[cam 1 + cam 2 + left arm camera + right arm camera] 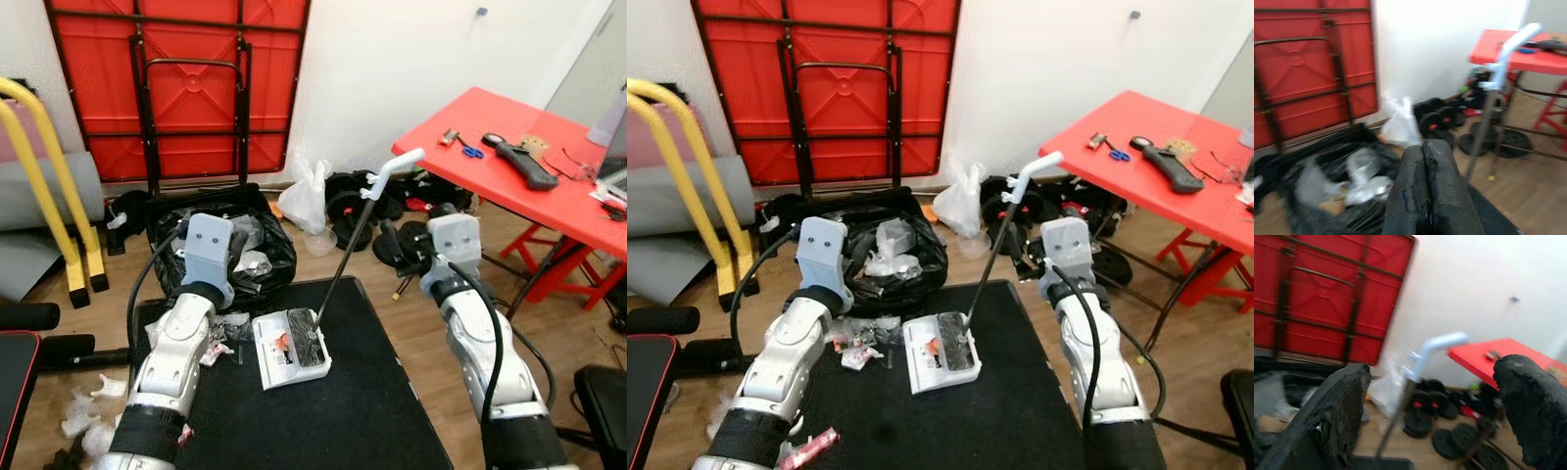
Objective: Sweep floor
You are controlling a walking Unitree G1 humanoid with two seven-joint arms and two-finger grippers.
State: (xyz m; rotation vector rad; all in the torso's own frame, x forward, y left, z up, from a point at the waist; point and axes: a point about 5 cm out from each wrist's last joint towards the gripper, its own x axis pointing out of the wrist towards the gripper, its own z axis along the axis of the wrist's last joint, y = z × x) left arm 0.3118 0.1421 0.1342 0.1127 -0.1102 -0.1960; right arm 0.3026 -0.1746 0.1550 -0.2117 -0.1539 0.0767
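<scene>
Mid-frame in the left eye view, the sweeper [292, 351] stands on the black mat [372, 411], its white head flat and its handle [392, 168] leaning up toward the upper right, unheld. Your right end effector [1435, 401] is spread wide, with the handle showing between its fingers but well ahead of them and nothing in its grip. Your left end effector [1425, 191] is pinched closed and empty, pointing toward the bin bag [250, 250] at centre left.

The step in hand looks like taking up the handle. Bring the right end effector forward until the pole sits squarely between both fingers, then close low on the shaft, below the bent grip, so the head stays flat. Keep the left arm clear of the pole as you reach.

Scraps of paper [83, 411] lie at lower left, and more litter [854, 345] sits on the mat beside the head. Mind the red tabletop [509, 147] at the right edge when you swing.
</scene>
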